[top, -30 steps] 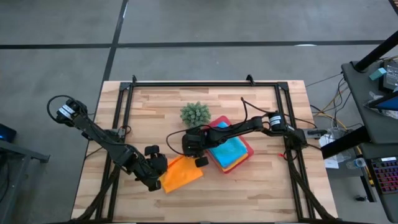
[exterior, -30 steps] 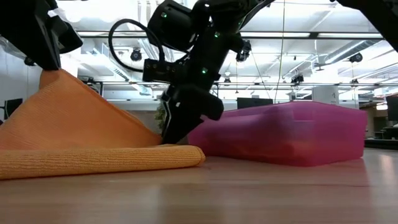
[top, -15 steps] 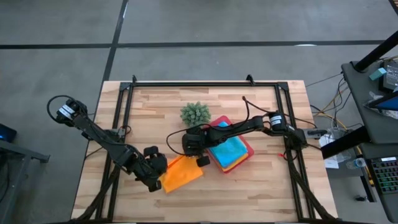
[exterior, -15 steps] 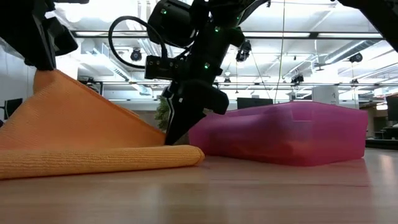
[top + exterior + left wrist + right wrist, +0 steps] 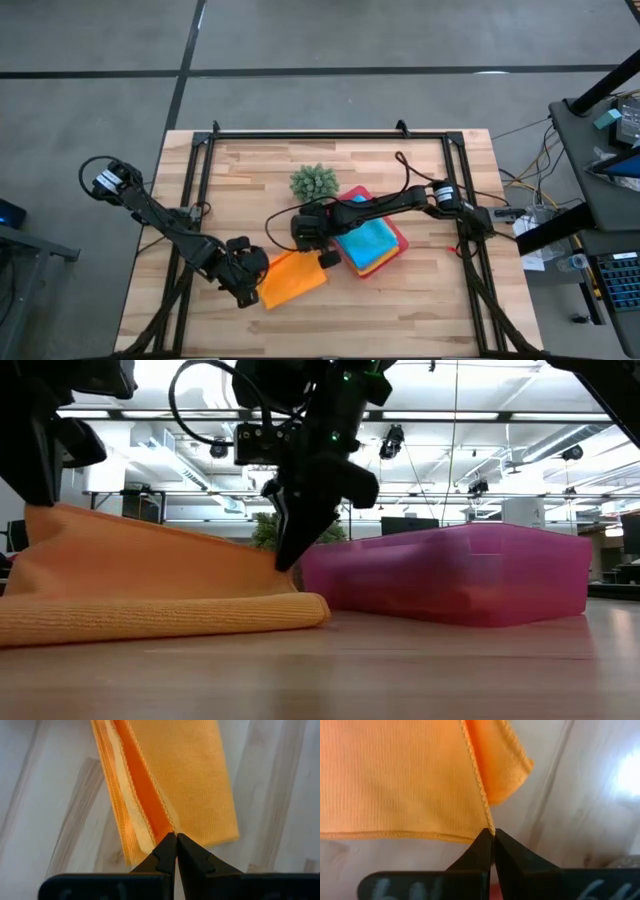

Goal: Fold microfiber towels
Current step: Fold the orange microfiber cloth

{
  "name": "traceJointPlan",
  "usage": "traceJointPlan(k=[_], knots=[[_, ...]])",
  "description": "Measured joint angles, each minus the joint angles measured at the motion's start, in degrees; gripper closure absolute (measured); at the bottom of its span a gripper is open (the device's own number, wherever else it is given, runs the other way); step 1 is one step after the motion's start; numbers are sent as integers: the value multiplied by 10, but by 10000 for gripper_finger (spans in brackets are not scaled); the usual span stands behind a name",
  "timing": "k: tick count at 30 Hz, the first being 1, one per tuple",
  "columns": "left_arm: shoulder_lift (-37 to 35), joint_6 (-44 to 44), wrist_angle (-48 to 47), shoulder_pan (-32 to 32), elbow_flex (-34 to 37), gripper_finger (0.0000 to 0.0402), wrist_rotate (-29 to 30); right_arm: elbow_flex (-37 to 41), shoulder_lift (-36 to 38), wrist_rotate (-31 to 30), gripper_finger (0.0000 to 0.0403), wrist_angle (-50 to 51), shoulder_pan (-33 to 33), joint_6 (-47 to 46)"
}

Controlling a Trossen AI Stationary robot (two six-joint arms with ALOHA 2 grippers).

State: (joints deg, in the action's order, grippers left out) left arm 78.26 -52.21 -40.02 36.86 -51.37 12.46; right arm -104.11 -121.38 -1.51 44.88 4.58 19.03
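The orange towel (image 5: 292,280) lies on the surface (image 5: 420,310) just beside the pink tray (image 5: 397,243), on its left side toward the front. Its long way runs slanted, from the left gripper (image 5: 254,283) up toward the tray. The left gripper is pinching one corner and the right gripper (image 5: 322,257) is pinching the corner nearest the tray, both pressed tight on the cloth. From above, the arms cover both pinched corners. In the tray, only the blue towel (image 5: 367,241) shows well; the towels under it peek out at the edges.

Lab hall: ceiling trusses (image 5: 480,435), distant monitors (image 5: 405,524).
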Motion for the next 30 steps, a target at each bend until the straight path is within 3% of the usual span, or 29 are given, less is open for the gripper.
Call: traceJointPlan(k=[18, 30], knots=[[0, 1, -6, 0, 4, 401, -15, -34, -22, 0, 391, -54, -33, -9], [-5, 5, 21, 1, -4, 401, -36, -33, -22, -2, 276, -78, -36, -12]])
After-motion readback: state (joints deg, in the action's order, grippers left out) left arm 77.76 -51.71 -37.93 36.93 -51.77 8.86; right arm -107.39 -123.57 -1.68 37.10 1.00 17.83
